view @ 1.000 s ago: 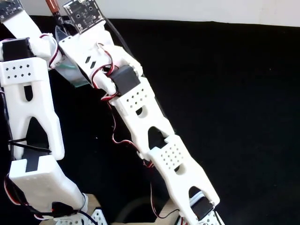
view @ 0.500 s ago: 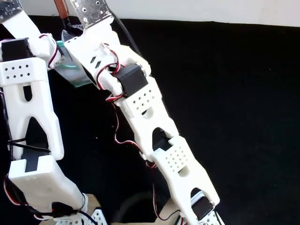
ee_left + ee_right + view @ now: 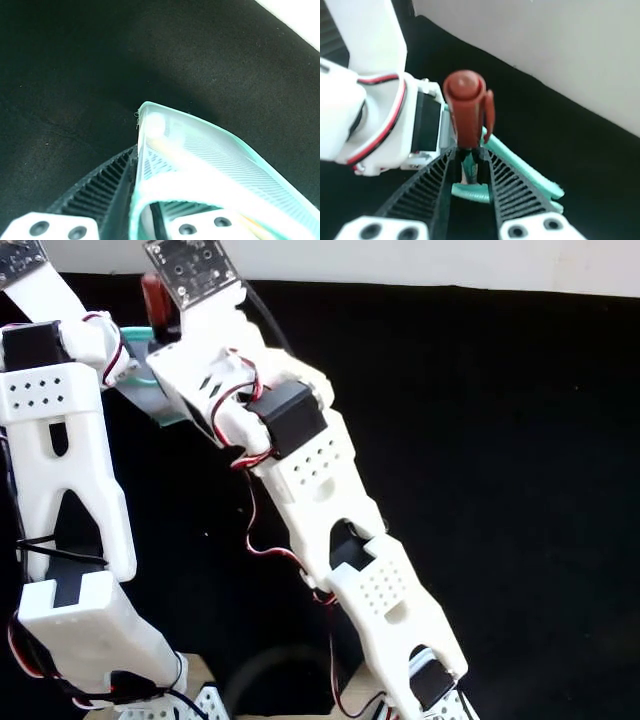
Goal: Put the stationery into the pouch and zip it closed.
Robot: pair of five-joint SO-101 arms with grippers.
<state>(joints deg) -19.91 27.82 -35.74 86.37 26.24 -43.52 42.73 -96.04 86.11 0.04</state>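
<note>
Left arm: the white jointed left arm stands at the near left of the black cloth-covered bench and reaches toward its far edge.
Right arm: the white jointed right arm, strung with thin red and black wires, slants from the near middle up to the far left, beside the left arm.
Left claw: the left claw is pinched on a translucent striped plastic pouch with a mint-green edge; one black ribbed finger lies against the pouch's side.
Pouch: held up off the bench between the two wrists, at the far left.
Right claw: the right claw is nearly closed, its two black ribbed fingers clamped on a red-brown capped plastic pen.
Pen: upright, cap and clip on top, lower end just above the pouch's mint-green edge; whether the tip is inside cannot be told. From above, its cap shows by the right wrist.
Wall: a plain white wall rises behind the bench's far edge.
</note>
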